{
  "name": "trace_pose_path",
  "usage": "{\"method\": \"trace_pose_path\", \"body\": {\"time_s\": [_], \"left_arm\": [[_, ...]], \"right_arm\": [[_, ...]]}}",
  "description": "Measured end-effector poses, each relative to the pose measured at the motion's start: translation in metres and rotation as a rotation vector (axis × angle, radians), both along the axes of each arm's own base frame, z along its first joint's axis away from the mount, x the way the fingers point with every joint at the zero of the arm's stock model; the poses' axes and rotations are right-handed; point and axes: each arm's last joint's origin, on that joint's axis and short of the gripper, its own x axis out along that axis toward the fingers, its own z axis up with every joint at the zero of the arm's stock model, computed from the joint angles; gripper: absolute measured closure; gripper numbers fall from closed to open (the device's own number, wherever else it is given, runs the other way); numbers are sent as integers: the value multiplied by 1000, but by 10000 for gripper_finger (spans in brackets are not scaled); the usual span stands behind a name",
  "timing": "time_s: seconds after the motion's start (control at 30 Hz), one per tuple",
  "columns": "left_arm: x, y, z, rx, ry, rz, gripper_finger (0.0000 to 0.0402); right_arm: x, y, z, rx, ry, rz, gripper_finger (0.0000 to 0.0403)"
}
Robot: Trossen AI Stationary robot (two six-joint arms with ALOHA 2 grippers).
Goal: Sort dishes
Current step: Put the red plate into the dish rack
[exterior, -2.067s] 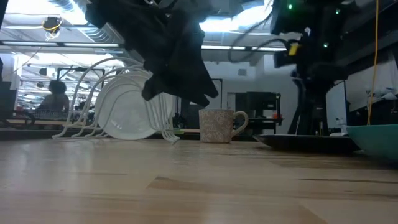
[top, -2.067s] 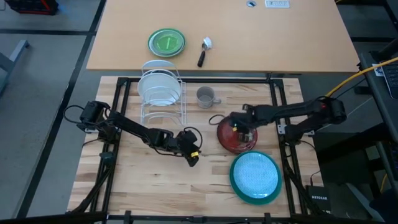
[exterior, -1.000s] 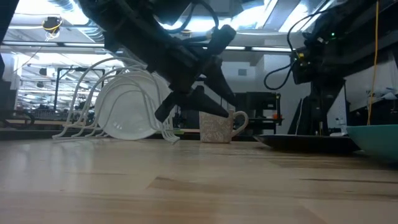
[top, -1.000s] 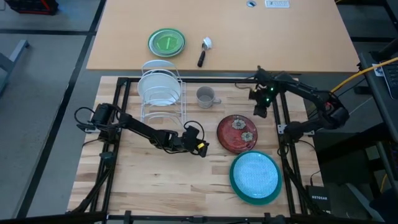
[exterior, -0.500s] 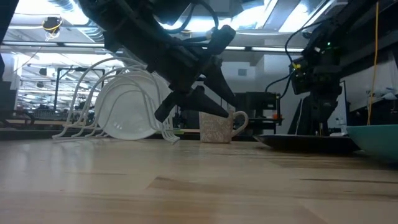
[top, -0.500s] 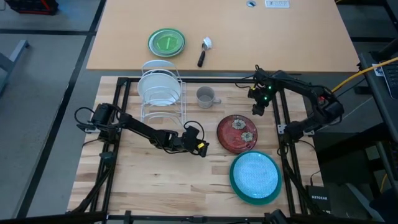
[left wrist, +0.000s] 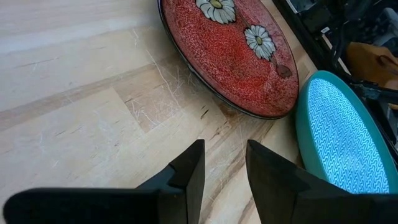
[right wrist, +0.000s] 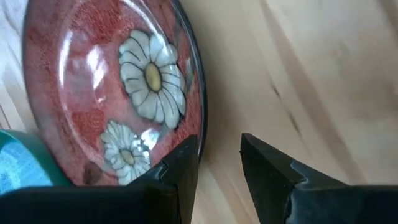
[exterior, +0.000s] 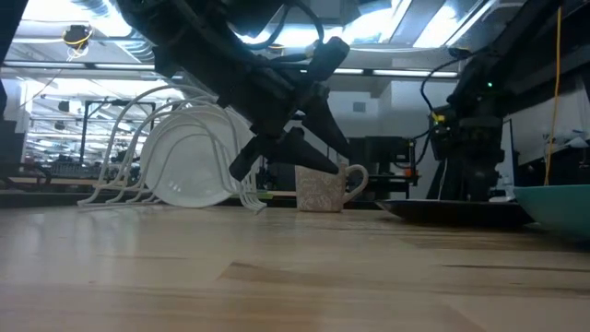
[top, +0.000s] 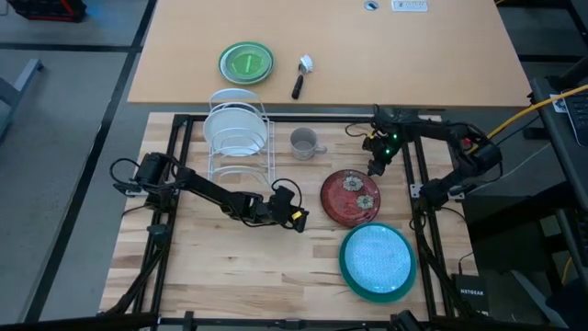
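Observation:
The dark red patterned plate (top: 349,197) lies flat on the wooden table, right of centre. My right gripper (top: 375,166) hangs open, pointing steeply down over the plate's far right rim (right wrist: 200,118), its fingers astride the rim without touching. My left gripper (top: 299,219) stands open just left of the red plate (left wrist: 230,50), above the wood, with nothing between its fingers. A teal plate with a light blue face (top: 377,262) lies near the front right. The grey mug (top: 304,142) stands behind the red plate. White plates (top: 237,129) stand on edge in the wire rack.
A small green plate (top: 246,62) and a brush (top: 301,75) lie on the far tan table. The white wire rack (top: 241,152) stands at the back left. A black frame (top: 410,156) runs along the table's edges. Bare wood (top: 220,267) spreads at the front left.
My right gripper has come down and away from the table's near edge, toward the red plate's far right rim, turning markedly on the way; its fingers stay apart. The left gripper has shifted and turned a little; the dishes have kept still.

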Motion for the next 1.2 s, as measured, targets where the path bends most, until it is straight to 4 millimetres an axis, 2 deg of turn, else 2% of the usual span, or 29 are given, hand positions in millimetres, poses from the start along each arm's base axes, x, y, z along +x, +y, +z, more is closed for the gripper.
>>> {"method": "trace_pose_path", "body": {"time_s": [0.53, 0.87, 1.03, 1.2], "left_arm": [[1, 1, -5, 2, 16, 5, 295], [9, -1, -37, -76, -10, 56, 295], [16, -2, -41, -90, -86, 55, 295], [16, -1, -41, -75, -96, 74, 295]], "right_arm": [[-15, 29, -44, 87, -131, -49, 276], [-16, 31, -47, 123, -144, -94, 276], [-14, 30, -47, 125, -155, -103, 276], [-5, 36, -47, 109, -159, -46, 276]]}}
